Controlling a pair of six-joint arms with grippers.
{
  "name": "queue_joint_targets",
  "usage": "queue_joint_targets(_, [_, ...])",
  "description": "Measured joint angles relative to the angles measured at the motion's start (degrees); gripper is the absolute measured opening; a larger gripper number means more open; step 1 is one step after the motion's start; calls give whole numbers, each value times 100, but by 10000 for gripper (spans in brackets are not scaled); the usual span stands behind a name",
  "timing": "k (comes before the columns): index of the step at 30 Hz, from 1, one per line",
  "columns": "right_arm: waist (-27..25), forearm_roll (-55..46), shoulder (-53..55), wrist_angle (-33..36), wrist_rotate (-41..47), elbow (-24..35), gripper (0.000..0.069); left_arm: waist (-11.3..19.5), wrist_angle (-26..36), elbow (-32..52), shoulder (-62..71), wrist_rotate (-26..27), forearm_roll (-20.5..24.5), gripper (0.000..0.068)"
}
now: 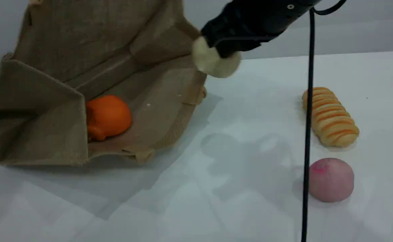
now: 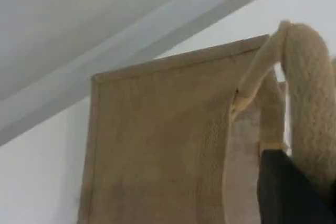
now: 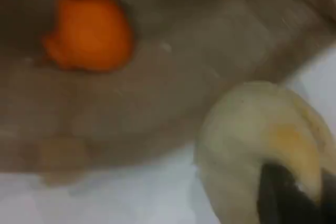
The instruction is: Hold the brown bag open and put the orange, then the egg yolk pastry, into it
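Now right fingers (image 3: 281,195), pinching the egg yolk pastry (image 1: 214,63), should reach deeper into the brown bag (image 1: 65,40) before releasing; left fingers (image 2: 286,195) clamp its handle (image 2: 311,103).

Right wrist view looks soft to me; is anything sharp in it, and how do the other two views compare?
Right wrist view: blurred throughout, the orange and the egg yolk pastry both without crisp edges. Scene view: mostly sharp, the egg yolk pastry smeared, broad soft shadows on the table, no glare. Left wrist view: the brown bag fairly clear, the texture of its handle readable, light even.
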Motion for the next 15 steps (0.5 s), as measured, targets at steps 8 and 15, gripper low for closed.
queue_joint_targets(8, [912,89,31,-1385,6,406,27,-464,5,0,0,32,6,78])
queue_joint_targets(15, [1062,97,573,-2166,24,379,27,-565,4,0,0,32,-103,78])
